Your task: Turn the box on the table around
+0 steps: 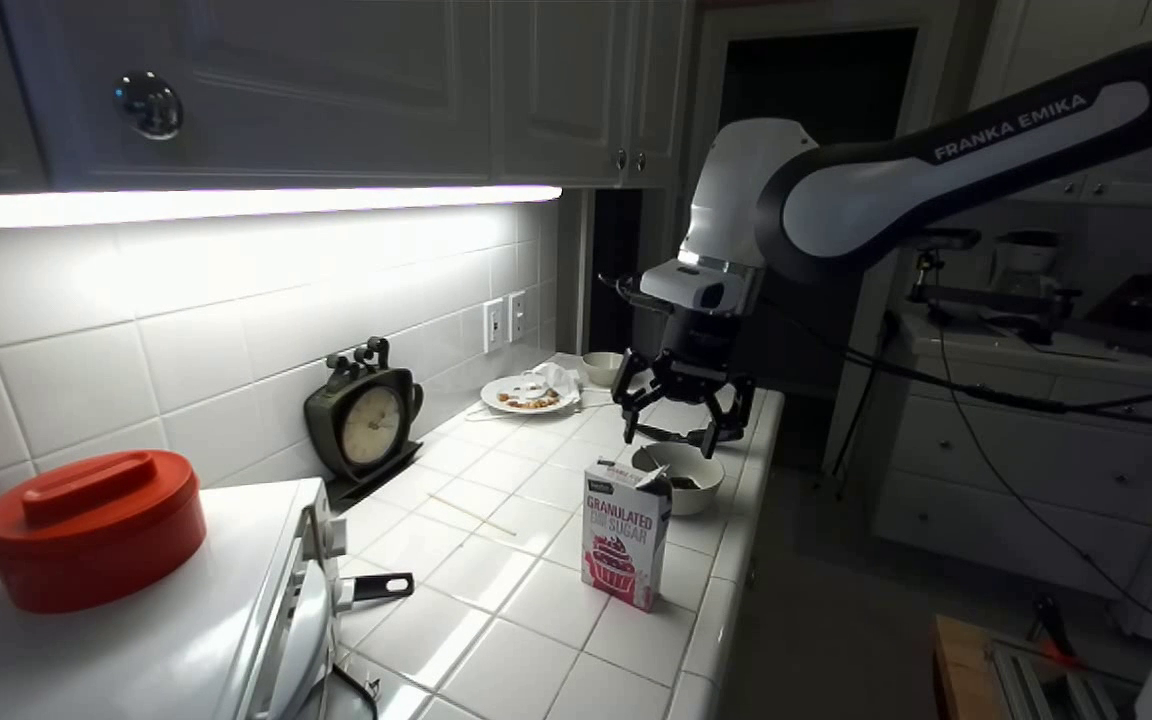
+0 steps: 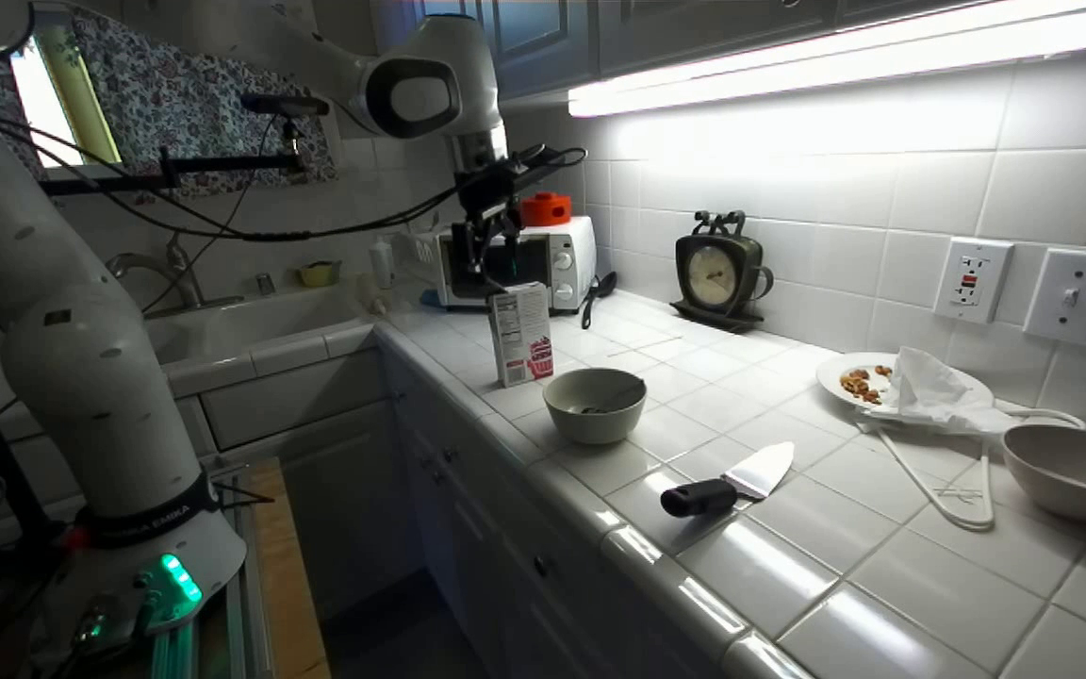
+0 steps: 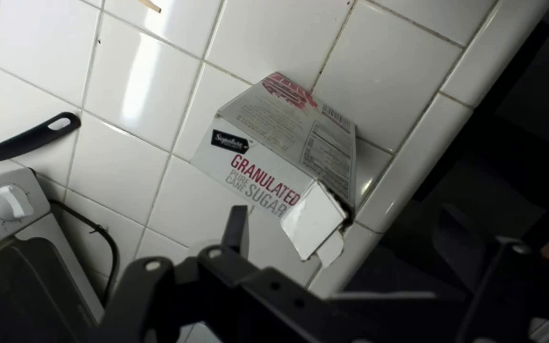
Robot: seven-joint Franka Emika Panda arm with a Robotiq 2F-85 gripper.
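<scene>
- One sugar box (image 1: 624, 535) stands upright on the tiled surface (image 1: 556, 640), near its edge; an off-centre push while turning could topple it.
- Spread wide, holding nothing, the end effector (image 1: 670, 438) might snag the lifted top flap (image 3: 313, 220) or knock the bowl (image 2: 590, 422) just beside.
- Box interior: hidden. Dark item (image 1: 684, 483) in the bowl: hard to identify.

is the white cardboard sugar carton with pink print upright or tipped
Upright: the carton stands on its base in both exterior views.
</scene>
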